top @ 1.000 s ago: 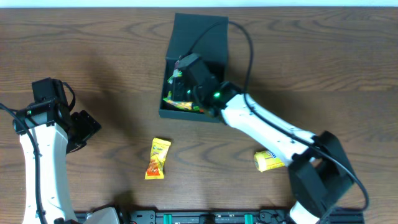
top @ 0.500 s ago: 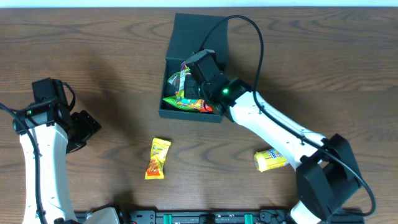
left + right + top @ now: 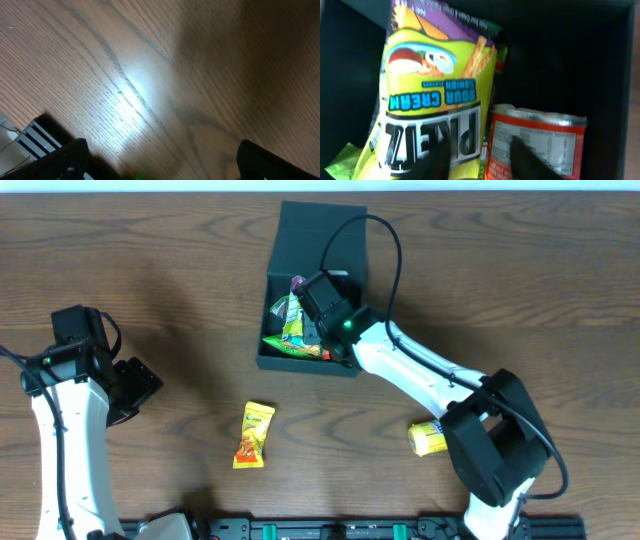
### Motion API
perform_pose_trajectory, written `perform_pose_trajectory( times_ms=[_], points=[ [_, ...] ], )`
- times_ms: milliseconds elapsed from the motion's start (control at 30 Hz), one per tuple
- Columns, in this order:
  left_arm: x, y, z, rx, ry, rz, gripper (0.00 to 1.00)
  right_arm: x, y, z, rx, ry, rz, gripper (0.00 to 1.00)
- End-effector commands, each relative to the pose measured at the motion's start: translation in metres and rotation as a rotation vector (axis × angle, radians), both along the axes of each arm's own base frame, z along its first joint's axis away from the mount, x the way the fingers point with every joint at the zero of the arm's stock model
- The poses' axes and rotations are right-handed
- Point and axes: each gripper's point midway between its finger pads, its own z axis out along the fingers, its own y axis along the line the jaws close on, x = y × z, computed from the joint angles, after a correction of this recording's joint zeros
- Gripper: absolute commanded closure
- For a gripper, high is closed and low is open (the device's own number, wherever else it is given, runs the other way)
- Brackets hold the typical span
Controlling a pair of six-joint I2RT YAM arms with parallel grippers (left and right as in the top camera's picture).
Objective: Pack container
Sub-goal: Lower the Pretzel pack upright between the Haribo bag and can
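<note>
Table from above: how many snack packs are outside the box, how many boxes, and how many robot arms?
Snack packs outside the box: 2 (orange-yellow pack, yellow pack)
Boxes: 1 (container)
Robot arms: 2 (left arm, right arm)
Total: 5

The left arm (image 3: 62, 430) and right arm (image 3: 420, 375) are white-shelled with black joints and black cables (image 3: 385, 240).

In the right wrist view, we see the right gripper (image 3: 482, 161) only as two dark, blurred fingers (image 3: 437, 157) cut off by the bottom edge. We cannot tell whether they grip the pretzel bag (image 3: 435, 100), which is itself cropped. Overhead, the right arm (image 3: 420, 375) hides part of a yellow packet (image 3: 424, 440).
</note>
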Motion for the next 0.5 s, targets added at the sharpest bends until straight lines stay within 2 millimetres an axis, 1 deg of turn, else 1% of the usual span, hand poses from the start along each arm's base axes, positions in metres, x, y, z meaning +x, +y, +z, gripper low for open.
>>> perform_pose_trajectory(
  times_ms=[0,67,100,267,467],
  points=[
    [-0.001,0.003,0.0,0.012,0.009,0.011,0.05,0.005,-0.002,0.001,0.013,0.002,0.002,0.45],
    [-0.001,0.003,0.0,0.012,0.009,0.011,0.05,0.004,0.002,0.001,0.033,0.012,0.014,0.28],
    [-0.001,0.003,0.0,0.012,0.009,0.011,0.05,0.004,0.005,0.001,0.048,0.016,0.023,0.27],
    [-0.001,0.003,0.0,0.012,0.009,0.011,0.05,-0.001,0.025,0.004,0.153,0.05,0.077,0.25],
    [-0.001,0.003,0.0,0.012,0.009,0.011,0.05,0.0,0.035,0.008,0.22,0.054,0.06,0.27]
  ],
)
